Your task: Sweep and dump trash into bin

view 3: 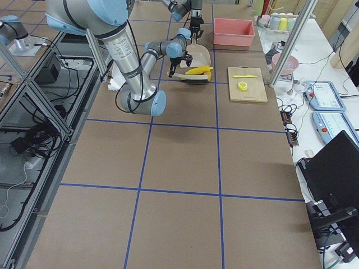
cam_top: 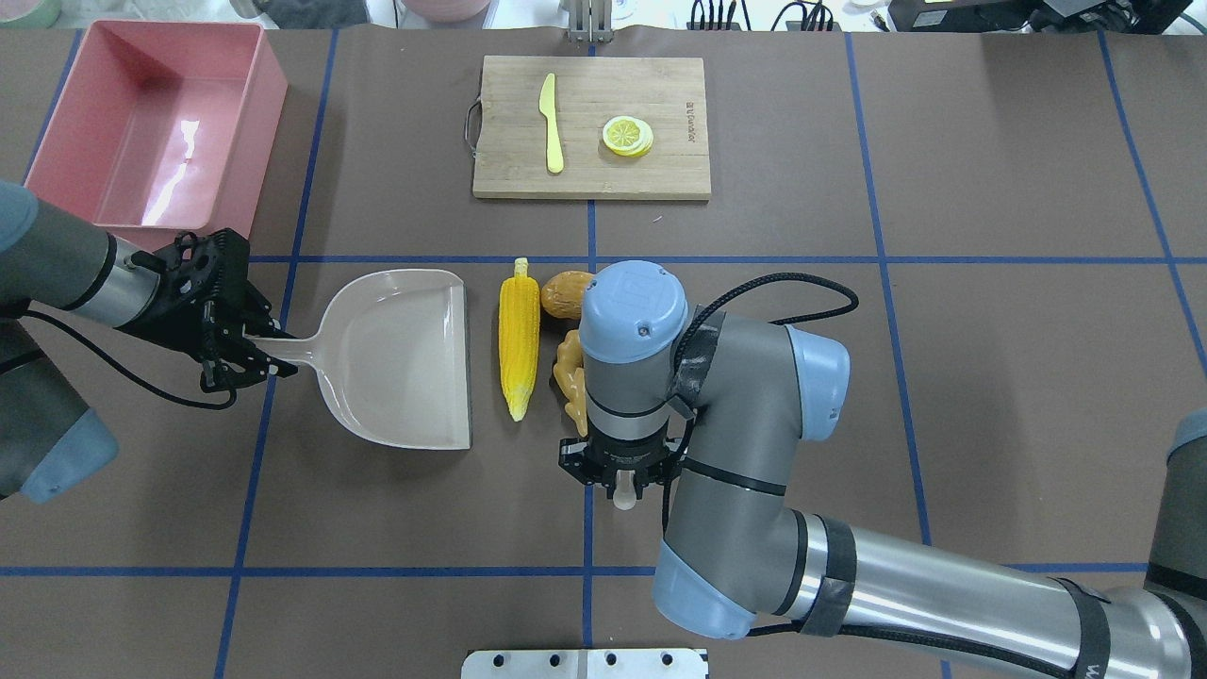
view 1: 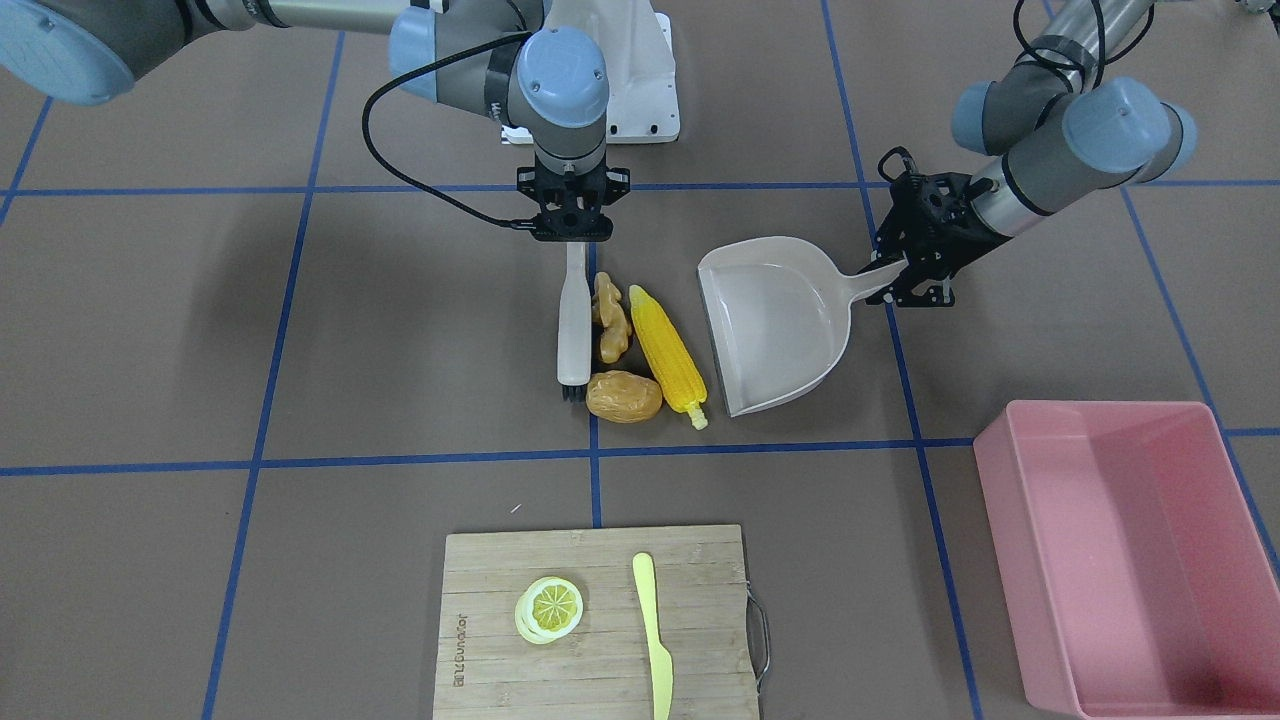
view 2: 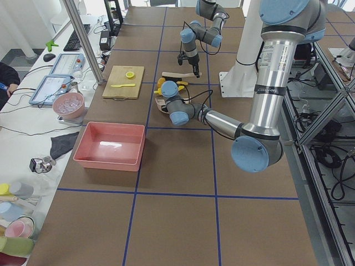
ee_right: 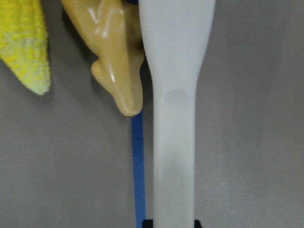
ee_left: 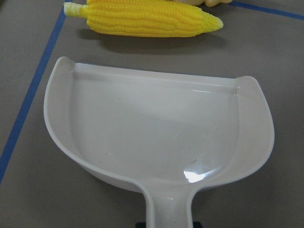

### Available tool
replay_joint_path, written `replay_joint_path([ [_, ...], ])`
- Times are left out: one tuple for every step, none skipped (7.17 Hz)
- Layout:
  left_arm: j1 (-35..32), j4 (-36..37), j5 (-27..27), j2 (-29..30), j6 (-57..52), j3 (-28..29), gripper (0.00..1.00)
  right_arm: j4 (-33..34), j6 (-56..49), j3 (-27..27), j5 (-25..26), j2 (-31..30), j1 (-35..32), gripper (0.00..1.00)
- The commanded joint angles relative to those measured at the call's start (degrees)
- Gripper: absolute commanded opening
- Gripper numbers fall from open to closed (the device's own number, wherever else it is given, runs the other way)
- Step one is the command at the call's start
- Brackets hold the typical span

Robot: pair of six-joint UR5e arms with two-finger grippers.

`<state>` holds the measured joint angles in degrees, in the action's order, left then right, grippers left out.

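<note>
Only a thin strip of bare table (view 1: 300, 330) separates the dustpan's (view 1: 775, 330) open mouth from the corn (view 1: 667, 345). Ginger (view 1: 611, 320) and potato (view 1: 624, 396) crowd the corn's other side, and the brush (view 1: 573, 320) lies right up against the ginger. Open table lies between this cluster and the cutting board (view 1: 500, 590), and between dustpan and bin (view 1: 1030, 540).

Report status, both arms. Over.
Left gripper shut on dustpan; right gripper shut on brush. Corn, ginger, potato between them, unswept. Bin empty; nothing blocking.
</note>
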<state>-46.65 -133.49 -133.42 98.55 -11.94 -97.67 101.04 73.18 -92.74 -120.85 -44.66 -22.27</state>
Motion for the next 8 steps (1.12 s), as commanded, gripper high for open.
replay_joint_path([
  [0.06,0.16,0.0,0.15,-0.01,-0.06,0.0,-0.75,2.3,0.89,0.08,1.51,1.44,0.0],
  [0.06,0.16,0.09,0.15,-0.01,-0.15,0.0,-0.84,3.1,1.68,0.08,2.99,1.79,0.0],
  [0.06,0.16,0.09,0.15,-0.01,-0.32,0.0,-1.02,4.59,3.17,0.08,4.4,2.32,0.0],
  [0.06,0.16,0.09,0.15,-0.01,-0.33,0.0,-1.02,5.3,5.09,0.17,6.59,2.84,0.0],
  [0.06,0.16,0.09,0.59,-0.01,-0.33,0.0,-1.02,6.44,6.33,0.17,8.35,3.55,0.0],
  [0.06,0.07,0.09,0.59,-0.01,-0.33,0.0,-1.02,7.14,6.61,0.17,9.06,3.9,0.0],
  [0.06,0.16,0.09,0.59,-0.01,-0.24,0.0,-1.02,7.24,6.69,0.17,9.76,4.25,0.0],
  [0.06,0.07,0.09,0.68,-0.01,-0.33,0.0,-1.02,7.33,7.22,0.17,10.64,4.52,0.0],
])
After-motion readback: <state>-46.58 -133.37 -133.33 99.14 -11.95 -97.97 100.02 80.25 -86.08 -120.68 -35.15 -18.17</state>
